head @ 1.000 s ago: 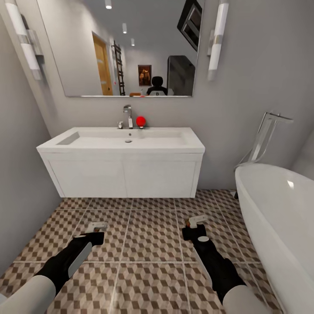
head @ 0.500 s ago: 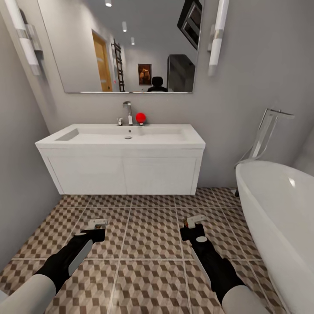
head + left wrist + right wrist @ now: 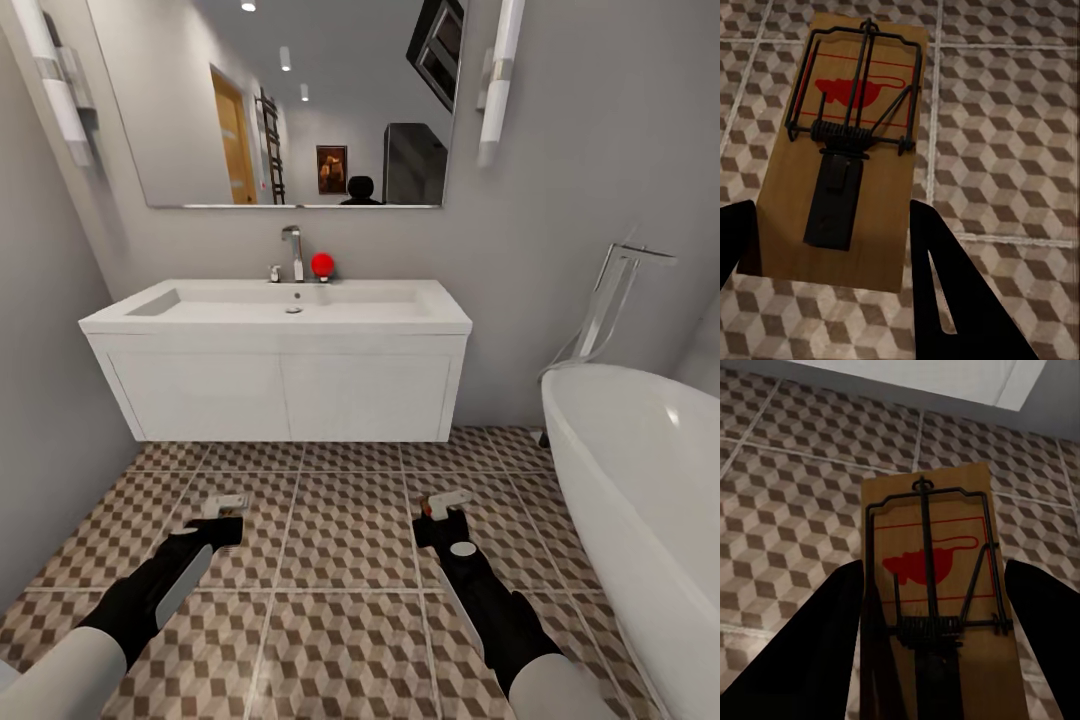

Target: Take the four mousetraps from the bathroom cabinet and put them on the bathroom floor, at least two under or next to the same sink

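1. Head view: you're facing the bathroom sink (image 3: 290, 305) on its white vanity (image 3: 280, 395), bathtub (image 3: 640, 500) off to the right. Both arms hang low over the bathroom floor (image 3: 350, 540). Left pincer (image 3: 222, 515) and right pincer (image 3: 447, 507) each carry a pale flat piece at the tip, clear of the vanity front.
2. Left wrist view: your left pincer is clamped on a mousetrap (image 3: 844, 150), fingers (image 3: 952, 292) on both long edges at the near end; board sticks out ahead, wire side up, above the tiles.
3. Right wrist view: your right pincer grips a second mousetrap (image 3: 934, 607) the same way, fingers (image 3: 817, 652) either side, vanity base just ahead.
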Tool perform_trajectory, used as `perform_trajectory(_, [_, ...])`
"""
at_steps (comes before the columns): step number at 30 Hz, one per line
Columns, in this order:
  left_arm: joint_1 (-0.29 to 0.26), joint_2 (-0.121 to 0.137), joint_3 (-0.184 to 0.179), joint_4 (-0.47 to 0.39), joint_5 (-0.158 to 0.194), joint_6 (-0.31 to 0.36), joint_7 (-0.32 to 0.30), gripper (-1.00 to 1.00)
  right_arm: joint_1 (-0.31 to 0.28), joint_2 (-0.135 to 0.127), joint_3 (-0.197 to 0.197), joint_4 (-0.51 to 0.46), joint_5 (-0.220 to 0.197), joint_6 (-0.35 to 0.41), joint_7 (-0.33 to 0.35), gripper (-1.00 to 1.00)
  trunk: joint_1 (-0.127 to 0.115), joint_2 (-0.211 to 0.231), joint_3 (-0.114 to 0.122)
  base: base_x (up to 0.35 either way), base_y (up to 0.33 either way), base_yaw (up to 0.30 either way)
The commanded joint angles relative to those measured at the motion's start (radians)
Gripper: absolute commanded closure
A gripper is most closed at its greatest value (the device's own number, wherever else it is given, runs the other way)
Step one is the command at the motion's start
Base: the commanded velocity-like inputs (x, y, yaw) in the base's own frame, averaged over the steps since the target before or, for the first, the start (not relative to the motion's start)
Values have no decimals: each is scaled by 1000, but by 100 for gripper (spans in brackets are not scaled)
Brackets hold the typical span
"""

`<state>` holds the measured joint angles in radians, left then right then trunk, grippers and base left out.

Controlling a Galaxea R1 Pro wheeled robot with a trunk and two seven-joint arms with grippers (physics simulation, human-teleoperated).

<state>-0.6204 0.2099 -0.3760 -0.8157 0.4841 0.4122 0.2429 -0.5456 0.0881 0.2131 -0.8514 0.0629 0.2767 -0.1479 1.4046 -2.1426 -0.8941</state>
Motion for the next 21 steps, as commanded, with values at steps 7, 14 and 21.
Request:
perform_trajectory(7, [-1, 7, -1, -57, 6, 4, 12, 100, -17, -1, 1, -43, 11, 25, -15, 100, 0, 0, -1, 0, 0, 0])
perform_trajectory(14, [-54, 3, 40, -63, 5, 177, 15, 100, -149, -1, 0, -45, 7, 172, -28, 100, 0, 0, -1, 0, 0, 0])
perform_trajectory(21, [-150, -3, 86, -29, 5, 281, 15, 100, -317, 7, -2, 142, 0, 206, -29, 100, 0, 0, -1, 0, 0, 0])
